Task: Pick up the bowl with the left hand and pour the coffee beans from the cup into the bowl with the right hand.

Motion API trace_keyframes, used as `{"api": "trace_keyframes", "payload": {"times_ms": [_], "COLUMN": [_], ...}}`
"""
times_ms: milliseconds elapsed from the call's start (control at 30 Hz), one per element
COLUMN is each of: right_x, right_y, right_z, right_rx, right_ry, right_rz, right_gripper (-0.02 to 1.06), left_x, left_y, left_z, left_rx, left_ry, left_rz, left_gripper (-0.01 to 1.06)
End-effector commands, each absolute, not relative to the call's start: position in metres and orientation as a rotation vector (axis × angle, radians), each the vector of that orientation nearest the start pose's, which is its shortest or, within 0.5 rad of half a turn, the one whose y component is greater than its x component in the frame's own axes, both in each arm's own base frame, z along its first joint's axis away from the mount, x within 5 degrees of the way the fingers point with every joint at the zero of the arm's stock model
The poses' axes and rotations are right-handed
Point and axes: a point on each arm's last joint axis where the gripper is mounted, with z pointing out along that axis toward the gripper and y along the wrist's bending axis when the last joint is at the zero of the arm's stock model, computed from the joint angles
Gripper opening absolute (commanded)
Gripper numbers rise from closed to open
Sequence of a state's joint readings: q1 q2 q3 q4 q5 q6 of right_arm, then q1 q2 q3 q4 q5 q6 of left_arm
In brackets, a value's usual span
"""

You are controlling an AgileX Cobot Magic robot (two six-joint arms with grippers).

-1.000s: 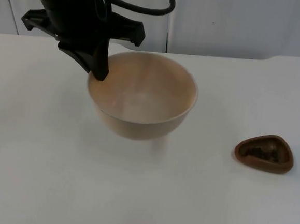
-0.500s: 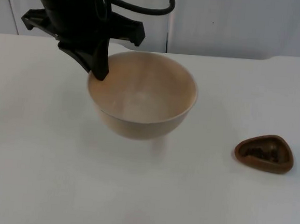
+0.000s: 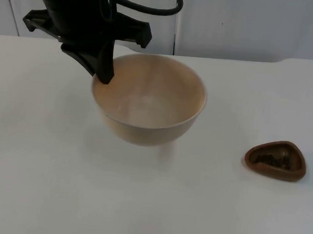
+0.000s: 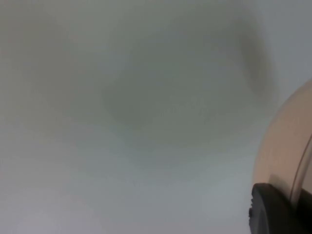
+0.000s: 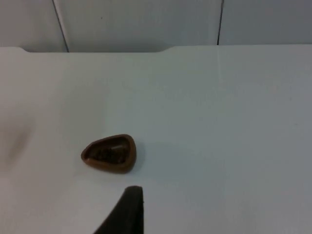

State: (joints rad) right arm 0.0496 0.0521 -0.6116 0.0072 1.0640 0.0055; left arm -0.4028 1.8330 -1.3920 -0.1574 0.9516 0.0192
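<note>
Top view: my left tool is clamped on the rim of the bowl at its 10 o'clock edge, holding it lifted above the white table. At 4 o'clock from the bowl, well apart, the brown cup sits on the table with coffee beans inside. My right tool waits near the cup; I cannot tell its state.

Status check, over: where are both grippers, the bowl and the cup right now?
Left gripper shut on bowl rim, bowl lifted. Right gripper waits above table, short of cup. Cup on table, beans inside. Nothing between.
</note>
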Motion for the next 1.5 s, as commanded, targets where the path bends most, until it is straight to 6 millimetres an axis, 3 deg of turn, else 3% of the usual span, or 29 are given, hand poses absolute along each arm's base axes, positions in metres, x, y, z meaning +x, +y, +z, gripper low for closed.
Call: {"api": "trace_keyframes", "payload": {"times_ms": [0,200,333,400,600,633,767,800,933,1033,1133,1467], "right_x": [-0.005,0.022,0.057,0.068,0.128,0.128,0.168,0.168,0.203,0.218,0.239,0.282], "right_y": [0.000,0.001,0.004,0.004,0.007,0.007,0.010,0.010,0.014,0.016,0.026,0.065], "right_z": [0.318,0.343,0.361,0.363,0.377,0.377,0.377,0.377,0.370,0.365,0.345,0.294], "right_rx": [-0.044,-0.012,0.035,0.036,0.018,0.018,0.008,0.008,-0.014,-0.018,-0.056,-0.155], "right_ry": [1.982,2.067,2.158,2.185,2.314,2.314,2.382,2.382,2.471,2.508,2.597,2.737], "right_rz": [0.042,0.060,0.089,0.087,0.064,0.064,0.066,0.066,0.080,0.089,0.116,0.127], "right_gripper": [1.05,1.05,1.05,1.05,1.02,1.02,0.99,0.99,0.99,0.99,0.99,0.99], "left_x": [0.341,0.341,0.341,0.341,0.341,0.341,0.342,0.342,0.342,0.342,0.342,0.342], "left_y": [-0.161,-0.161,-0.161,-0.161,-0.161,-0.161,-0.162,-0.162,-0.162,-0.162,-0.162,-0.162], "left_z": [0.239,0.239,0.239,0.239,0.240,0.240,0.240,0.240,0.240,0.240,0.240,0.237], "left_rx": [0.503,0.500,0.500,0.500,0.499,0.499,0.498,0.498,0.498,0.498,0.498,0.503], "left_ry": [2.833,2.833,2.833,2.833,2.834,2.834,2.829,2.829,2.829,2.829,2.829,2.842], "left_rz": [-0.292,-0.297,-0.297,-0.297,-0.299,-0.299,-0.300,-0.300,-0.300,-0.300,-0.300,-0.297], "left_gripper": [0.00,0.00,0.00,0.00,0.00,0.00,0.00,0.00,0.00,0.00,0.00,0.00]}}
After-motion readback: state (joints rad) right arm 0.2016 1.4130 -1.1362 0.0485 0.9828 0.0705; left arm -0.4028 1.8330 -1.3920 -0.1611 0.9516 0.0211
